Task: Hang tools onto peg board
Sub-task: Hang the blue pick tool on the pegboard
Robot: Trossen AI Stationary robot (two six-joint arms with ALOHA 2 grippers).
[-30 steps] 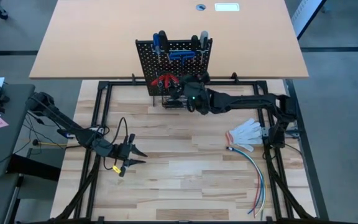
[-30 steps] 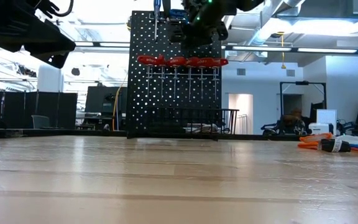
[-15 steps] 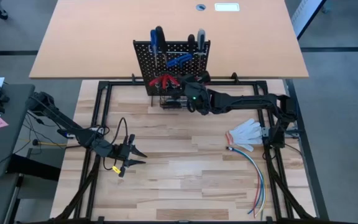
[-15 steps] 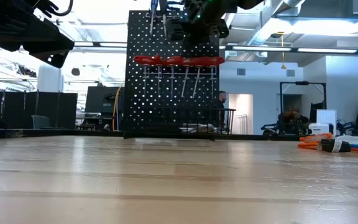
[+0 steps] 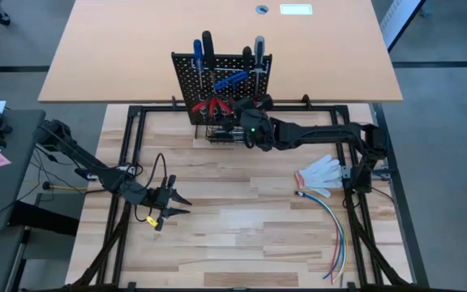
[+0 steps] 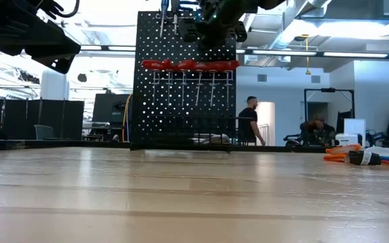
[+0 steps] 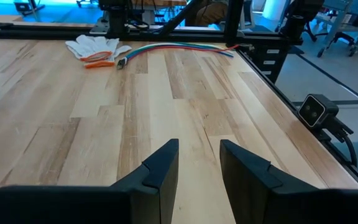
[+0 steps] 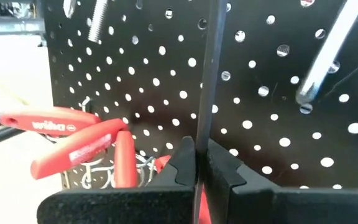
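The peg board stands upright at the far middle of the table, red-handled tools in a row across it, blue-handled screwdrivers up top. Right at its face sits the right gripper, fingers pressed together on a thin metal shaft. Off near the left, the left gripper hovers over bare wood, fingers parted, holding nothing. Gloves and coloured wires lie right.
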